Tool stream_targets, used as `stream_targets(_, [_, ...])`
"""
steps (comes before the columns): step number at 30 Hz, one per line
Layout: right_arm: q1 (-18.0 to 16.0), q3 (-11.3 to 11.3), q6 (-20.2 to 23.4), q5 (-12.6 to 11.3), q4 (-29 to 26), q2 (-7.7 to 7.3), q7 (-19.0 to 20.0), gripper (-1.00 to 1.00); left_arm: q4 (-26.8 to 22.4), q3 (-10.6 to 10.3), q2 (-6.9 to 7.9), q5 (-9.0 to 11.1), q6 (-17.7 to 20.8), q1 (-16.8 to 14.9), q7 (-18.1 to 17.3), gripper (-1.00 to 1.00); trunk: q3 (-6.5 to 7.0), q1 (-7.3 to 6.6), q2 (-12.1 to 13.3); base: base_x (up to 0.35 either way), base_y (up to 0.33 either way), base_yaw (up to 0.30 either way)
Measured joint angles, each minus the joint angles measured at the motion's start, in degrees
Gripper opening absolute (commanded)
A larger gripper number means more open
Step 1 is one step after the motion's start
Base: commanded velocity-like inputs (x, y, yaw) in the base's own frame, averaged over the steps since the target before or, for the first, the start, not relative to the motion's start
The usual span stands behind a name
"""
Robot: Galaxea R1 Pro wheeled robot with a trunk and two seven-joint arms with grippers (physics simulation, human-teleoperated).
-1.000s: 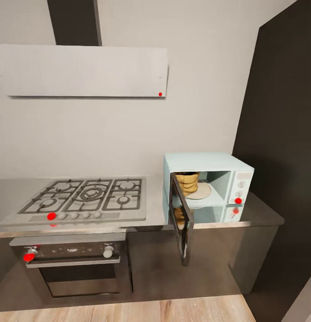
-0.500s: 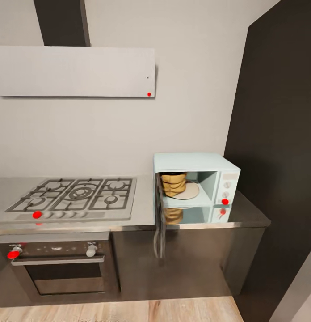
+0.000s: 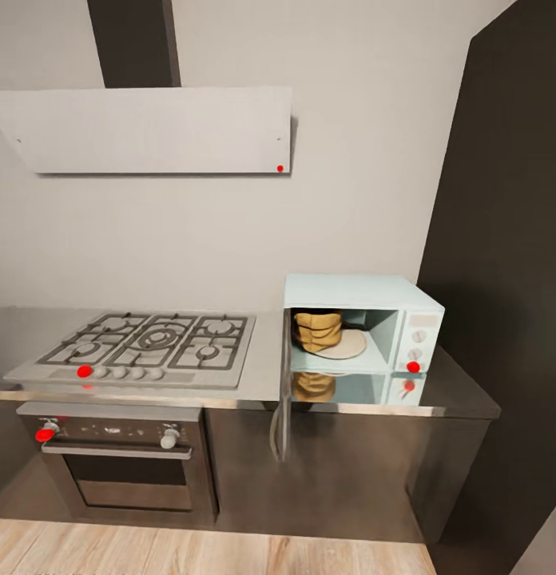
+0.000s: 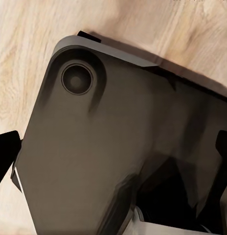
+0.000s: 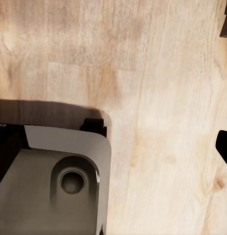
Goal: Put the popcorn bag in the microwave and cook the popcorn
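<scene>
Bag (image 3: pixel 319 331): inside the microwave (image 3: pixel 359 334), standing on the pale round plate (image 3: pixel 350 346), toward the hinge side of the cavity.
Bag axis: squat, upright, long axis vertical; rolled mouth points up at the cavity roof.
Door (image 3: pixel 283 399): swung wide, seen edge-on, hanging out past the bench (image 3: pixel 462 391) front.
Step in hand: judged to be shutting the door, then starting the heat at the knobs (image 3: pixel 416 345).
How to do it well: bring a pincer to the door's outer face near its free edge, push in a slow arc about the hinge, keep clear of the bag, press till flush.
Left pincer: dark tips at the wrist frame edges, over the robot base (image 4: pixel 94 147); cannot tell its state.
Right pincer: dark tips over wood floor (image 5: pixel 157 73); cannot tell its state. Far from door.
</scene>
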Motion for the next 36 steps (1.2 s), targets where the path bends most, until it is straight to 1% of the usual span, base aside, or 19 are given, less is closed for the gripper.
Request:
stream_targets(4, [0.0, -0.1, -0.2, 0.0, 0.0, -0.26, 0.0, 1.00, 0.0, 0.0, 0.00, 0.0, 0.0, 0.0, 0.0, 1.00, 0.00, 0.00, 0.0, 0.000, -0.001, 0.005])
stream_targets(12, [0.0, 0.0, 0.1, 0.0, 0.0, -0.02, 0.0, 1.00, -0.1, -0.1, 0.06, -0.1, 0.0, 0.0, -0.1, 1.00, 0.00, 0.00, 0.0, 0.000, 0.000, 0.000])
stream_targets(17, [0.0, 0.0, 0.2, 0.0, 0.0, 0.08, -0.5, 1.00, -0.8, -0.2, 0.59, -0.3, 0.0, 0.0, 0.0, 1.00, 0.00, 0.00, 0.0, 0.000, 0.000, 0.000])
stream_targets(18, [0.0, 0.0, 0.3, 0.0, 0.0, 0.08, -0.8, 1.00, -1.9, -0.2, 0.77, -0.4, 0.1, 0.0, 0.0, 1.00, 0.00, 0.00, 0.0, 0.000, 0.000, 0.000])
stream_targets(21, [0.0, 0.0, 0.3, 0.0, 0.0, 0.09, -1.1, 1.00, -7.7, -0.3, 1.10, -0.5, 1.0, 0.0, -0.1, 1.00, 0.00, 0.00, 0.0, 0.000, 0.000, 0.000])
stream_targets(23, [0.0, 0.0, 0.3, 0.0, 0.0, 0.09, -1.1, 1.00, -11.8, -0.3, 1.49, -0.7, 3.0, 0.0, -0.1, 1.00, 0.01, 0.00, 0.0, 0.000, 0.000, 0.000])
stream_targets(24, [0.0, 0.0, 0.3, 0.0, 0.0, 0.10, -1.1, 1.00, -15.3, -0.4, 1.68, -0.8, 5.3, 0.0, 0.1, 1.00, 0.01, 0.00, 0.0, 0.000, 0.000, 0.000])
stream_targets(25, [0.0, 0.1, 0.2, 0.0, 0.0, 0.13, -1.2, 1.00, -17.7, -0.4, 1.81, -0.9, 6.9, 0.0, 0.1, 1.00, 0.01, 0.00, 0.0, 0.000, 0.000, 0.000])
stream_targets(27, [0.0, 0.1, -0.1, 0.1, 0.0, 0.11, -1.2, 1.00, -24.1, -0.4, 2.73, -1.2, 10.4, 0.0, 0.3, 1.00, 0.01, 0.00, 0.0, 0.000, 0.000, 0.000])
stream_targets(28, [0.0, 0.1, -0.2, 0.1, 0.0, 0.11, -1.2, 1.00, -29.8, -0.3, 3.74, -1.3, 13.0, -0.1, 0.3, 1.00, 0.02, 0.00, 0.0, 0.000, 0.000, 0.000])
stream_targets(29, [0.0, 0.1, -0.3, 0.1, 0.0, 0.13, -1.3, 1.00, -31.9, -0.4, 4.03, -1.4, 13.7, 0.0, 0.3, 1.00, 0.01, 0.00, 0.0, 0.000, 0.000, 0.000])
stream_targets(30, [0.0, 0.1, -0.3, 0.1, 0.0, 0.14, -1.4, 1.00, -35.0, -0.4, 4.60, -1.4, 15.2, -0.1, 0.3, 1.00, 0.01, 0.00, 0.0, 0.000, 0.000, 0.000])
stream_targets(31, [0.0, 0.1, -0.3, 0.2, 0.0, 0.13, -1.4, 1.00, -38.2, -0.4, 5.21, -1.5, 16.9, -0.1, 0.3, 1.00, 0.01, 0.00, 0.0, 0.000, 0.000, 0.000])
stream_targets(32, [0.0, 0.1, -0.3, 0.1, 0.0, 0.09, -1.5, 1.00, -42.5, -0.3, 6.18, -1.4, 19.7, -0.3, 0.2, 1.00, 0.02, 0.00, 0.0, 0.000, 0.000, 0.000])
stream_targets(34, [0.0, 0.1, -0.4, 0.1, 0.0, 0.01, -1.5, 1.00, -47.8, -0.3, 7.17, -1.4, 23.9, -1.2, 0.0, 1.00, 0.02, 0.00, 0.0, 0.000, 0.000, 0.000])
stream_targets(36, [0.0, 0.1, -0.5, 0.2, 0.0, -0.09, -1.6, 1.00, -52.6, -0.3, 7.60, -1.2, 27.9, -3.2, -0.1, 1.00, 0.03, 0.00, 0.0, 0.000, 0.000, 0.000])
